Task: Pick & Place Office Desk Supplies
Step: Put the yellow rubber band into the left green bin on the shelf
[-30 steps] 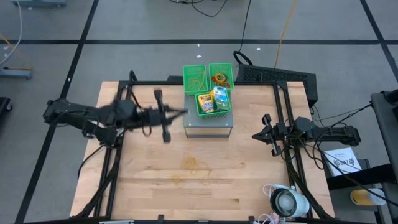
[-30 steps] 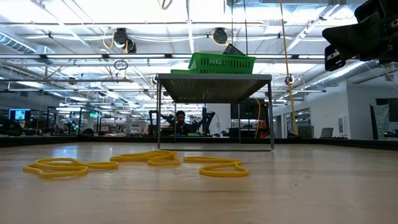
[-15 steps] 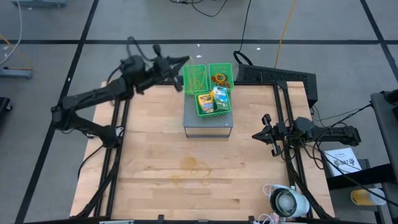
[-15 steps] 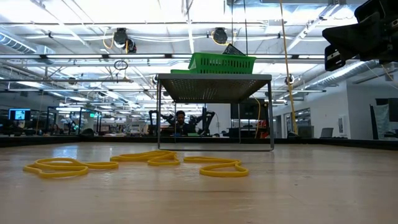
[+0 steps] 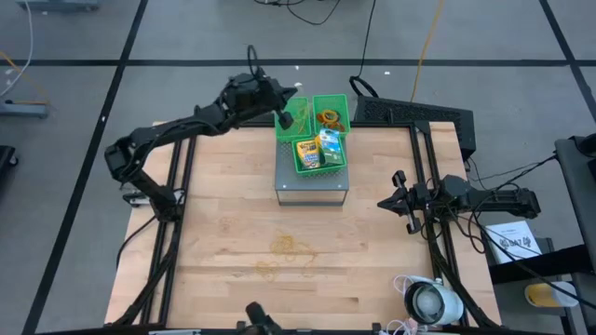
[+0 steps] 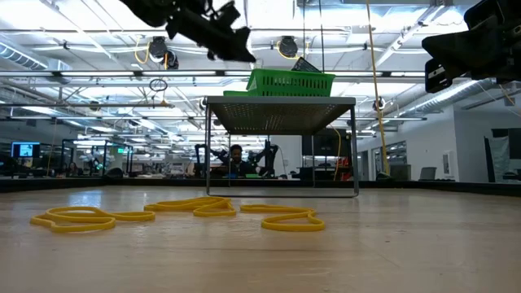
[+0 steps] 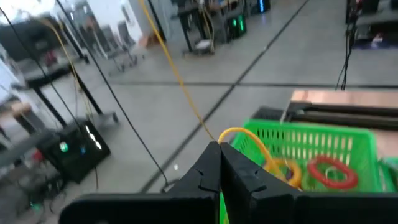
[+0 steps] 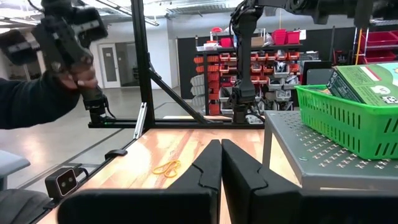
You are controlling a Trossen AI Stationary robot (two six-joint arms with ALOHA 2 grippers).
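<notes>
My left gripper (image 5: 282, 118) has swung over the green bins (image 5: 335, 99) | clenched on a yellow rubber band (image 7: 249, 144) | drop comes next | right gripper (image 5: 395, 199) clenched empty, waiting.

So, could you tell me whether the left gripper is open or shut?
Shut: the left gripper has its fingers pressed together above the green bins.

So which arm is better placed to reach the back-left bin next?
Left. The left pincer hangs shut over that bin, a yellow band apparently in its tips; the right pincer waits shut at the table's right edge, far off.
</notes>
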